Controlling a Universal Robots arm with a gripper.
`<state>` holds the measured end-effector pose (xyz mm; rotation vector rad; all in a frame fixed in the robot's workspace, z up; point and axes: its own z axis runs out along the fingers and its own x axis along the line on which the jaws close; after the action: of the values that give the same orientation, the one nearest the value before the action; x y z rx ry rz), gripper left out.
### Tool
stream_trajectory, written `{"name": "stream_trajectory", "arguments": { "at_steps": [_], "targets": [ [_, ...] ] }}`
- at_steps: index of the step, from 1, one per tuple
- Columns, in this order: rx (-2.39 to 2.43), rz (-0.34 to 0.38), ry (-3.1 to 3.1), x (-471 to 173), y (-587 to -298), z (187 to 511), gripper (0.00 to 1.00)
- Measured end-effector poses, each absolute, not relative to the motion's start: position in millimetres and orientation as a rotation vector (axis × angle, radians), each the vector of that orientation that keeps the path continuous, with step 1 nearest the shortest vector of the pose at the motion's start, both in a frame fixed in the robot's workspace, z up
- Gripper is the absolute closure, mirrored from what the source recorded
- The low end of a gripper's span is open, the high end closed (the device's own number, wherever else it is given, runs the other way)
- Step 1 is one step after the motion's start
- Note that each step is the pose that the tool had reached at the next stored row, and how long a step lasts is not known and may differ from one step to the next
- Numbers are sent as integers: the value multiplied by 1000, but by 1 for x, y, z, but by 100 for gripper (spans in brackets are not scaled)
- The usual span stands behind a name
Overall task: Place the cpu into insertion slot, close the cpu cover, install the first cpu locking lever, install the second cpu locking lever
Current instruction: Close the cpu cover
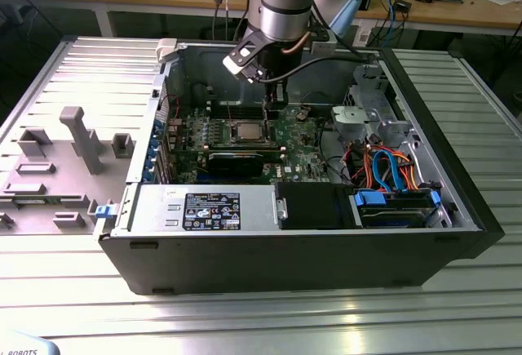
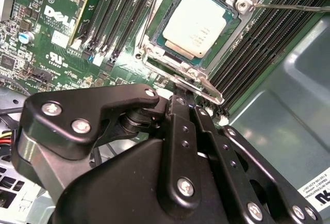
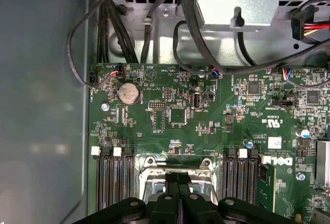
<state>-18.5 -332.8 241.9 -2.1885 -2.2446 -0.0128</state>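
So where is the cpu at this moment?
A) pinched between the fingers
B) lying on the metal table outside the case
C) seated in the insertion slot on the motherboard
C: in the second wrist view the cpu lies flat inside the insertion slot, clear of the fingers.

In the first wrist view the claw (image 3: 178,176) covers much of the insertion slot (image 3: 147,175). At the exterior view's top edge the arm (image 1: 285,0) is cut off.

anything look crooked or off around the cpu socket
The cpu lies flat and square in the insertion slot, with the cpu cover still raised at the slot's edge. One thin lever juts sideways from the slot's corner, apparently unlatched.
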Motion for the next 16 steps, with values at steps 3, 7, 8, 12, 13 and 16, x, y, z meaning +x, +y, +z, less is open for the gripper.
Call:
{"name": "stream_trajectory", "arguments": {
  "at_steps": [3, 7, 8, 12, 13, 16],
  "targets": [
    [-2189, -13, -2245, -21, -333, 242, 89],
    [-2189, -13, -2245, -23, -333, 242, 89],
    [-2189, -13, -2245, -23, -333, 242, 89],
    [-2189, -13, -2245, -31, -333, 242, 89],
    [-2189, -13, -2245, -45, -333, 238, 89],
    [-2172, 12, -2238, -61, -333, 227, 89]
  ]
}}
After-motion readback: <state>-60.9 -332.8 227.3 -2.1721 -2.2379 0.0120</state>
